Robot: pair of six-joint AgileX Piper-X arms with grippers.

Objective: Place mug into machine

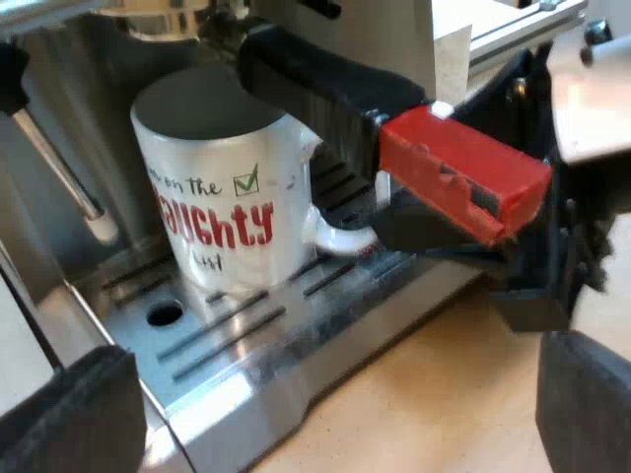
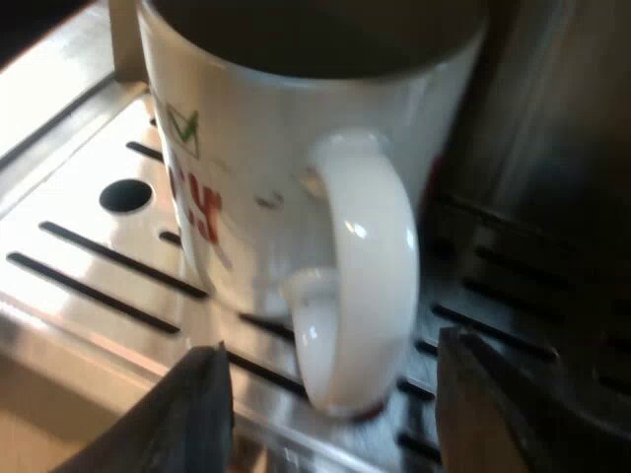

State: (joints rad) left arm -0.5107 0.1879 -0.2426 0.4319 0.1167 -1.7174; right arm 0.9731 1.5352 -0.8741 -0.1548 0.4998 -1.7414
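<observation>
A white mug (image 1: pixel 227 197) is seen standing upright on the slotted metal drip tray (image 1: pixel 246 345) of an espresso machine (image 1: pixel 89 118). Red lettering, smaller dark words and a green tick in a box are printed on the mug's side. The mug is set beneath the holder (image 1: pixel 315 84), which is locked into the machine's front. The holder's dark handle (image 1: pixel 296 74) reaches out above the mug's rim and ends in a red block (image 1: pixel 458 172). A thin steam wand (image 1: pixel 64 177) hangs just beside the mug, not touching it. A round hole (image 1: pixel 165 313) is cut in the tray near the mug's base. A pale, wood-coloured table top (image 1: pixel 424 394) lies along the tray's front edge.

The left gripper (image 1: pixel 325 424) is held away from the machine, facing the tray's front edge. Its two black fingers (image 1: pixel 69 414) are spread wide, and nothing is held between them.

The right gripper (image 2: pixel 333 389) is placed at the mug's handle (image 2: pixel 360 276), low over the tray. Its fingers (image 2: pixel 197 414) are parted, one on each side of the white loop. A gap is seen between each finger and the loop, so the mug is not gripped. In the left wrist view, the right gripper is seen as a dark shape beneath the red block, close to the mug's handle
</observation>
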